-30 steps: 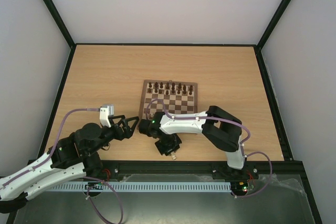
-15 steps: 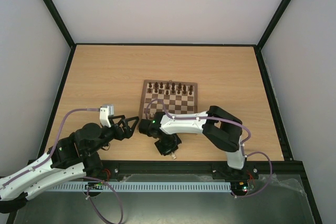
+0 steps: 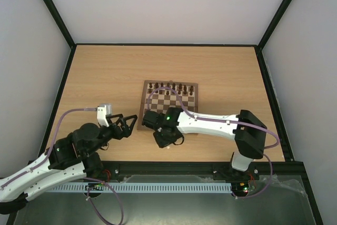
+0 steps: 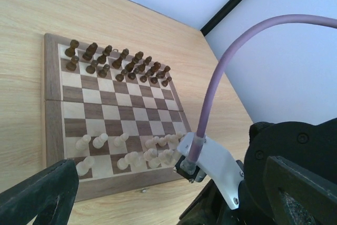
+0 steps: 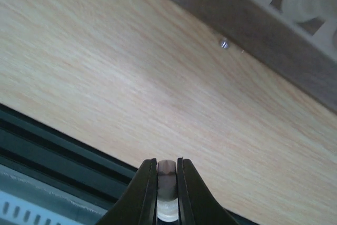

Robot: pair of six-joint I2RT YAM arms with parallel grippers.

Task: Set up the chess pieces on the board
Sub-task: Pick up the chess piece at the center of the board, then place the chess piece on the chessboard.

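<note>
Left claw (image 3: 126, 126): we find it released, fingers spread, above the woodgrain bench (image 3: 105, 77).
Right claw (image 3: 165, 142): clenched on one pale, rounded chess piece (image 5: 167, 204), near the board (image 4: 51, 109), off its near frame.
Board: checkered wood; dark turned pieces (image 4: 91, 51) far, pale ones (image 4: 132, 157) near.

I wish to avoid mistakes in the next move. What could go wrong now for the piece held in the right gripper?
The right gripper pinches the pale piece between narrow fingertips, so it may slip.
The pale pieces on the board stand crowded; lowering one among them may topple neighbours.
The open left gripper hovers close to the right arm; they may collide.
</note>
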